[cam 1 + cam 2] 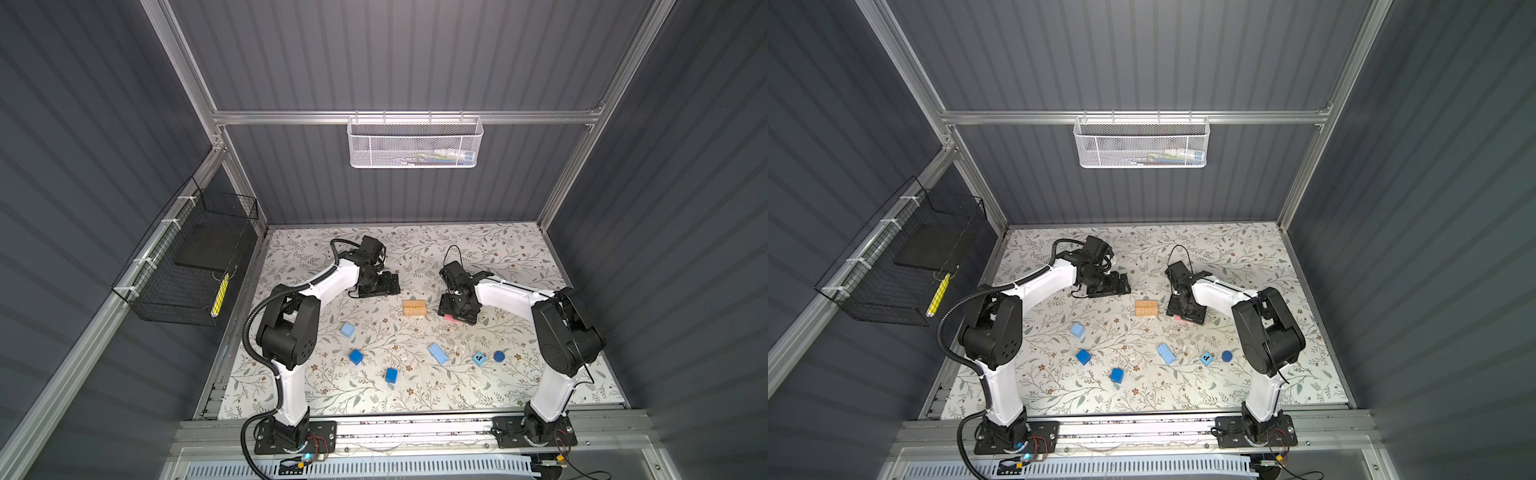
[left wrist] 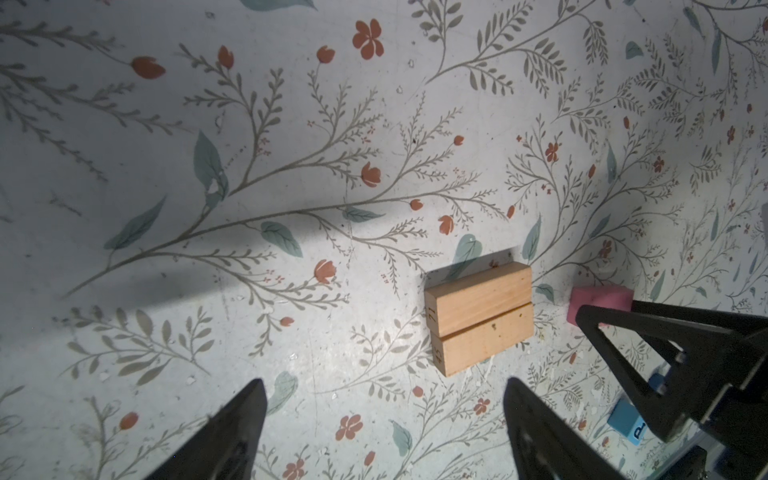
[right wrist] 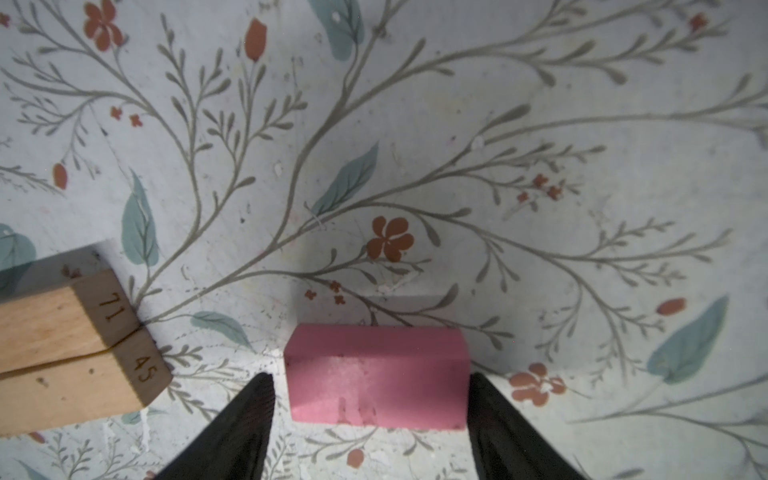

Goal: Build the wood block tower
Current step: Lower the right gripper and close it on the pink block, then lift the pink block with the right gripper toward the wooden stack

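Bimanual workspace, read left to right on the floral table [image 1: 519, 257]. Light blue cube [image 1: 347, 330] lies nearest the left arm, with a dark blue cube [image 1: 356, 356] just nearer the front edge. Left gripper [image 2: 385, 384] hangs over bare table behind them, its fingers [image 2: 232, 428] spread wide apart with nothing between. A second dark blue cube [image 1: 391, 375] sits nearer the front. At centre, two tan bars [image 1: 414, 308] lie flat, side by side and touching along their length, their ends marked 71 and 45. Light blue bar [image 1: 437, 353] lies at a slant in front of them. Pink bar [image 3: 376, 374] rests on the table just beside the tan bars, apart from them. Right gripper [image 3: 370, 376] straddles the pink bar: one finger meets its side, the other shows a sliver of gap, and whether the bar is clamped cannot be told. Lettered light blue cube [image 1: 479, 358] and dark blue cylinder [image 1: 499, 356] stand near each other at the right
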`<act>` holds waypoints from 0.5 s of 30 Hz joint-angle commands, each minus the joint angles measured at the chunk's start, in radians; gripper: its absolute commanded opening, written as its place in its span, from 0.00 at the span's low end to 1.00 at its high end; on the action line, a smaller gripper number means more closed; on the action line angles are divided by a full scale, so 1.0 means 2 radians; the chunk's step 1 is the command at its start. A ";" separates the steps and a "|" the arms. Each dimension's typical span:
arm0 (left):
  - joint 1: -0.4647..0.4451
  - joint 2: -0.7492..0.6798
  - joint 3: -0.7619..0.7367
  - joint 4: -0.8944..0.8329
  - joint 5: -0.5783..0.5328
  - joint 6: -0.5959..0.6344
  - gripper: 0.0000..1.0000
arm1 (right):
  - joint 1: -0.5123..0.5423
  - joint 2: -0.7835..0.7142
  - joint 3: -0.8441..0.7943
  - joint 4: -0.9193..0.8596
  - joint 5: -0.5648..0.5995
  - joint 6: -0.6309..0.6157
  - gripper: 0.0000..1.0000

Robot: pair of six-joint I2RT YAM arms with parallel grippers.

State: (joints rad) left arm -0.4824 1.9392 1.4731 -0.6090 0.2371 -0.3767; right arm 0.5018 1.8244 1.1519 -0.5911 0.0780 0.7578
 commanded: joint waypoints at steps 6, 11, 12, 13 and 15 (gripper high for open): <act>0.004 -0.010 0.005 -0.013 0.006 -0.003 0.89 | -0.001 0.013 -0.002 -0.007 0.003 -0.007 0.66; 0.004 -0.009 0.007 -0.014 0.006 -0.003 0.89 | -0.001 0.019 -0.002 -0.009 0.003 -0.011 0.61; 0.004 -0.009 0.007 -0.014 0.006 -0.003 0.89 | -0.002 0.020 -0.002 -0.010 0.003 -0.011 0.60; 0.004 -0.009 0.007 -0.014 0.006 -0.003 0.89 | -0.002 0.020 -0.001 -0.011 0.004 -0.012 0.59; 0.004 -0.009 0.008 -0.015 0.006 -0.003 0.89 | -0.001 0.021 0.001 -0.012 0.003 -0.014 0.57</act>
State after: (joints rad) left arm -0.4824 1.9392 1.4731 -0.6090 0.2371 -0.3771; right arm 0.5018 1.8263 1.1522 -0.5915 0.0780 0.7471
